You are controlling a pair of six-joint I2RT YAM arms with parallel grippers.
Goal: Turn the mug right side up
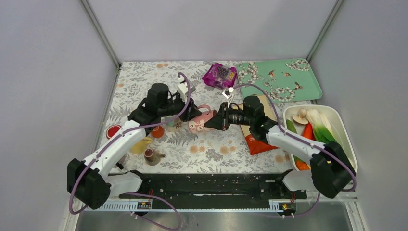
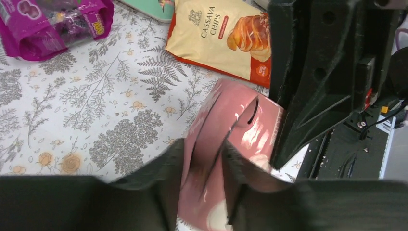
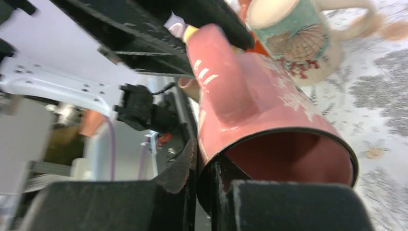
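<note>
The pink mug (image 1: 201, 120) is tilted on its side in the air above the middle of the table, held between both grippers. My left gripper (image 1: 194, 112) comes from the left. In the left wrist view, this gripper (image 2: 204, 180) is opening around the mug's handle (image 2: 208, 159), with the pink body (image 2: 250, 127) beyond it. My right gripper (image 1: 212, 122) comes from the right. In the right wrist view, this gripper (image 3: 211, 178) pinches the mug's rim (image 3: 288, 132), with one finger outside the wall and one inside. The mug's open mouth faces the right wrist camera.
A teal and cream mug (image 3: 293, 33) stands just left of the pink one (image 1: 172, 126). A cassava chips bag (image 2: 221, 33) lies under the right arm. A purple bag (image 1: 220, 75) and a green tray (image 1: 284, 79) lie at the back. A white basket (image 1: 340, 126) of vegetables stands at the right. Small cups and toys (image 1: 153, 156) lie front left.
</note>
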